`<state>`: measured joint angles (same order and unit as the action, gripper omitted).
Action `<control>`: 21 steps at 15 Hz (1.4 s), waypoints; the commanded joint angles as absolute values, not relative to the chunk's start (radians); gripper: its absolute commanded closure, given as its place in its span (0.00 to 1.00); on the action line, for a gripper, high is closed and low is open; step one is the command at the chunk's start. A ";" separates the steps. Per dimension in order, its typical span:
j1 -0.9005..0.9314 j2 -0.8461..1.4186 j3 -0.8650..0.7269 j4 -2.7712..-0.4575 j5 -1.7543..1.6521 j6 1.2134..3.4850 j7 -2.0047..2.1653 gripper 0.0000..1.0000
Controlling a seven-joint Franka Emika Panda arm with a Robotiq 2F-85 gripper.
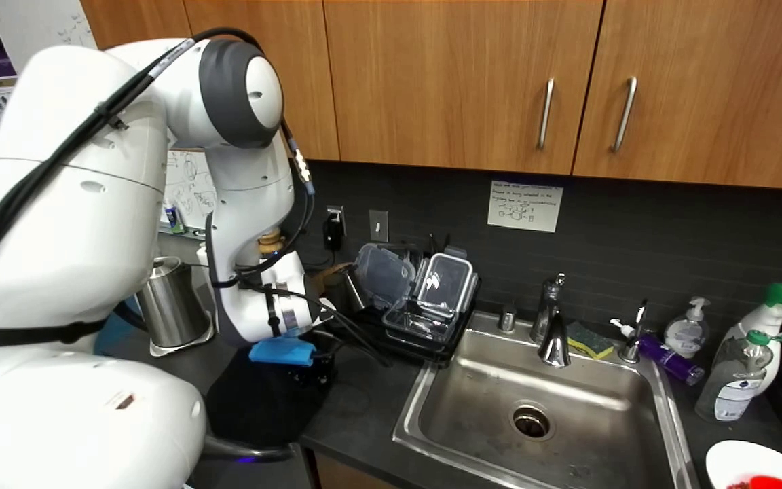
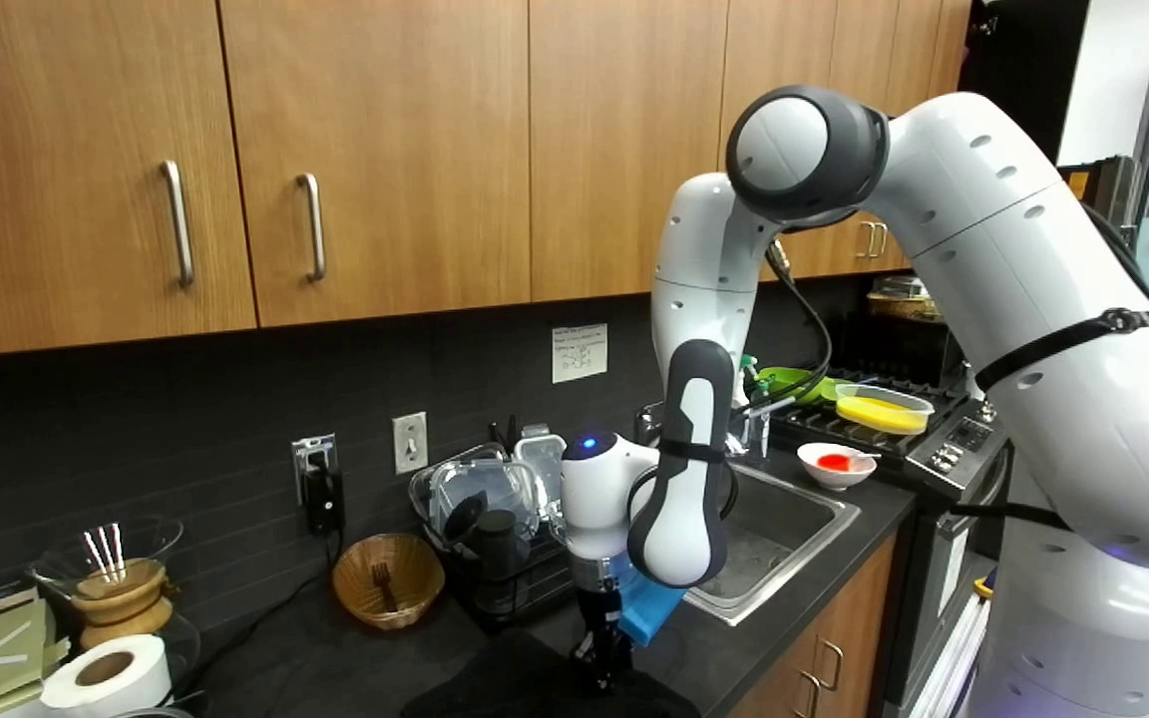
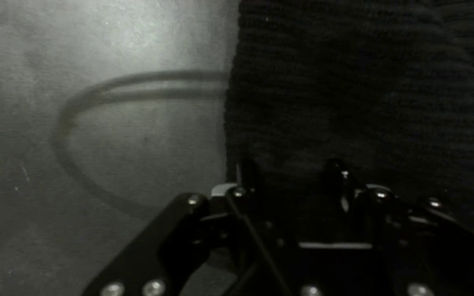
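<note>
On the dark surface (image 1: pixel 364 414), we note one black cloth (image 3: pixel 364 82), ribbed, directly below the fingers (image 3: pixel 249 176); the wrist view shows these parted by a moderate gap, and whether the cloth sits between them we cannot tell. Containers, as seen in an exterior view: basket (image 2: pixel 423 570), one fork (image 2: pixel 383 583) inside; carafe (image 2: pixel 126 608), three sticks (image 2: pixel 106 553) standing in it; bowl (image 2: pixel 831 481), red contents (image 2: pixel 837 463) and a pale handle (image 2: pixel 864 456); tub (image 2: pixel 902 397) on the stove (image 2: pixel 963 439), yellow contents (image 2: pixel 874 414). The rack (image 1: pixel 421 348) carries clear boxes (image 1: pixel 445 282) that overlap, so we cannot settle their number. Further counts, in an exterior view: four bottles (image 1: pixel 730 387) by the sink (image 1: pixel 601 401), a purple one (image 1: pixel 669 356) among them slanted; one sponge (image 1: pixel 589 339) beside the tap (image 1: pixel 554 343); one kettle (image 1: pixel 175 305), well apart from the bottles. We also log one white roll (image 2: pixel 141 683) just beside the carafe.
</note>
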<state>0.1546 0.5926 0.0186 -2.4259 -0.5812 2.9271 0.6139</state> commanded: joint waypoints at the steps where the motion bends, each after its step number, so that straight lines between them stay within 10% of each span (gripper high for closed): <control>1: 0.144 0.622 0.016 -2.403 -0.589 2.923 0.591 0.82; 4: 0.155 0.624 0.004 -2.399 -0.598 2.921 0.599 0.94; 5: 0.157 0.625 0.002 -2.399 -0.601 2.924 0.600 0.65; 6: 0.158 0.625 0.000 -2.398 -0.603 2.925 0.601 1.00; 21: 0.509 0.549 -0.106 -2.393 -0.540 2.676 0.789 0.99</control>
<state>0.4236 0.5731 -0.0756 -2.3996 -0.5685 2.7561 0.7692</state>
